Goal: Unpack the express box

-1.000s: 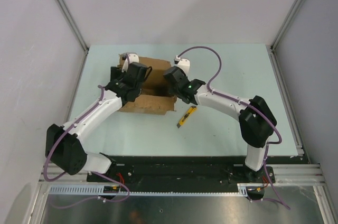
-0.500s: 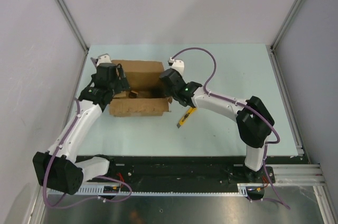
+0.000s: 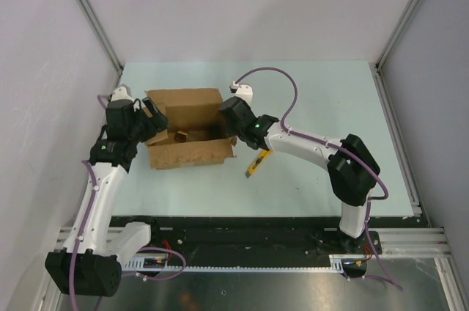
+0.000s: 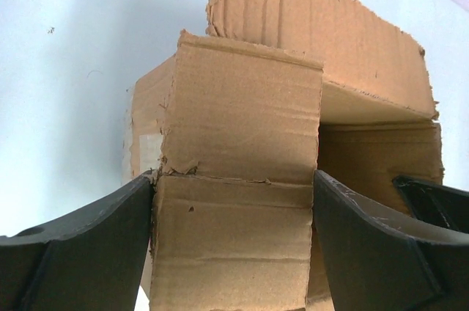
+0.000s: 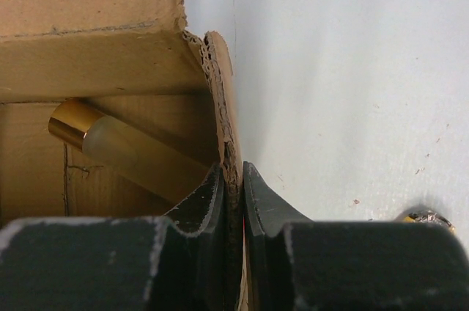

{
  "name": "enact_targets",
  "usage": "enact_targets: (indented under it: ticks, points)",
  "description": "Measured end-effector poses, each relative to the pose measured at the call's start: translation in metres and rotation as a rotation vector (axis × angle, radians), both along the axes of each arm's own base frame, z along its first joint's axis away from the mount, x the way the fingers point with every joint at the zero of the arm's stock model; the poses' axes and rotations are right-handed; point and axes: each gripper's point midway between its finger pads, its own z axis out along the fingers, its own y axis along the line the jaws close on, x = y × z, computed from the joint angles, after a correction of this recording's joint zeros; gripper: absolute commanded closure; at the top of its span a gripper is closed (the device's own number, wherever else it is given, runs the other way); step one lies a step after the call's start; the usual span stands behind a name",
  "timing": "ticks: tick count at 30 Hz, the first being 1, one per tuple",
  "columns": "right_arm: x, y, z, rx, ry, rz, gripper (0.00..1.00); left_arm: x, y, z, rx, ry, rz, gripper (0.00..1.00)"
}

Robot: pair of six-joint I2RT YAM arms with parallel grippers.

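Sat near the bench's [image 3: 322, 98] far left corner: the box [image 3: 192, 151], flaps up. Right gripper [image 5: 233, 190] pinched the box's right wall; left gripper [image 4: 233, 241] spread wide around a left flap. Best to keep that pinch firm, push the flap outward, then reach for the small bottle [image 5: 132, 151] inside.

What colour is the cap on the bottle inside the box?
Gold, on a frosted bottle; clearest in the right wrist view.

top: overhead, far | wrists: close, opposite box ends | shared: express box [image 3: 187, 127]
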Motion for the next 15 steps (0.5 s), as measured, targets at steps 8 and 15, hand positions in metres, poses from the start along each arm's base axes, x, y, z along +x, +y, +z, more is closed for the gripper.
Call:
enact_targets:
  ticks: [8,15]
  points:
    - [0.001,-0.003,0.000,-0.011,-0.007,-0.012,1.00,0.000,0.008,0.027,-0.105,-0.137,0.004,0.16]
    - [0.016,-0.047,0.002,-0.120,-0.032,-0.141,1.00,0.011,0.005,0.047,-0.153,-0.240,-0.033,0.16]
